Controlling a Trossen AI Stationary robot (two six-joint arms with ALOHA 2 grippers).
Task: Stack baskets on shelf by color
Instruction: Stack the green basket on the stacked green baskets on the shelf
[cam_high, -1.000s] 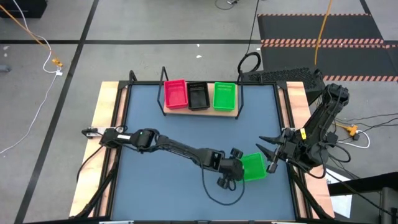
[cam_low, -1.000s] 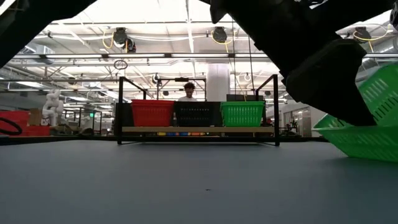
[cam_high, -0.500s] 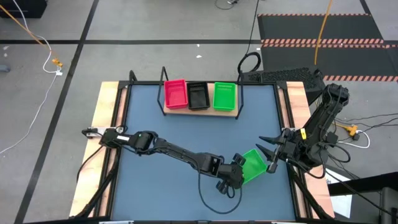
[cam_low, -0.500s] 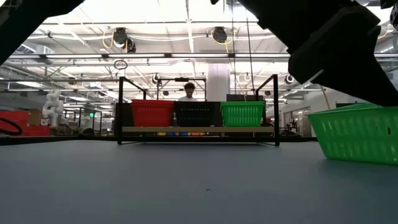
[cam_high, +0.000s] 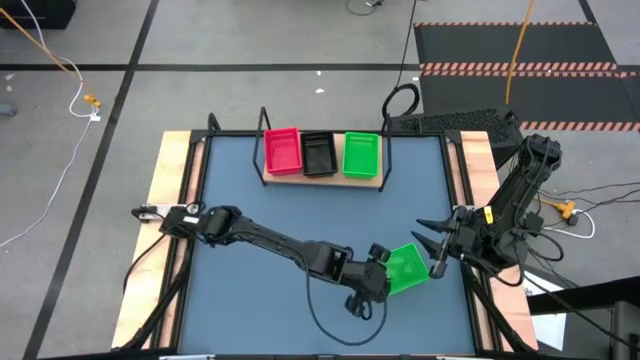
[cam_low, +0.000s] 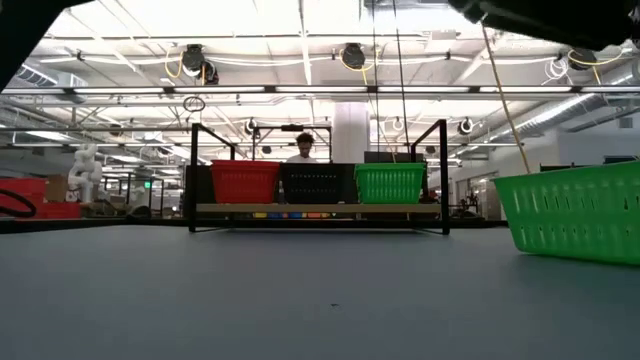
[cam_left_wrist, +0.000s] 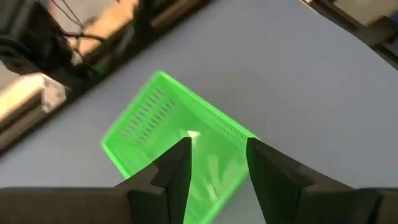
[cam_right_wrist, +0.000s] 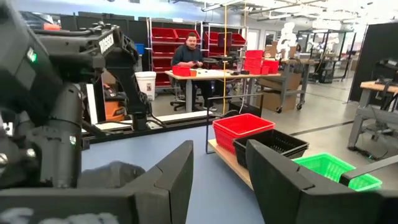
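Bright green slotted plastic: a loose basket (cam_high: 407, 269) sitting upright on the blue-grey worktop (cam_high: 260, 220) close to its right edge, toward the near right corner. Just above it, the left tool (cam_left_wrist: 214, 165), fingers parted to a moderate gap with the basket's rim and open interior seen between them in the left wrist view; nothing gripped, and whether the fingertips touch the rim cannot be told. Left arm stretched long and low from the worktop's left edge diagonally across to the basket, wrist bent downward. Right tool (cam_right_wrist: 217, 177) likewise spread apart and empty, held at the worktop's right edge just beside the basket, its arm folded back over the right side.

At the far edge, a light-wood shelf (cam_high: 321, 179) on a thin black frame, carrying a row of three mesh baskets side by side: red basket (cam_high: 282, 150) toward the left end, black basket (cam_high: 319, 153) in the middle, green basket (cam_high: 361, 154) toward the right end. All rectangular, open-topped, with slotted walls. Matte, smooth worktop surface bordered by pale wooden strips.
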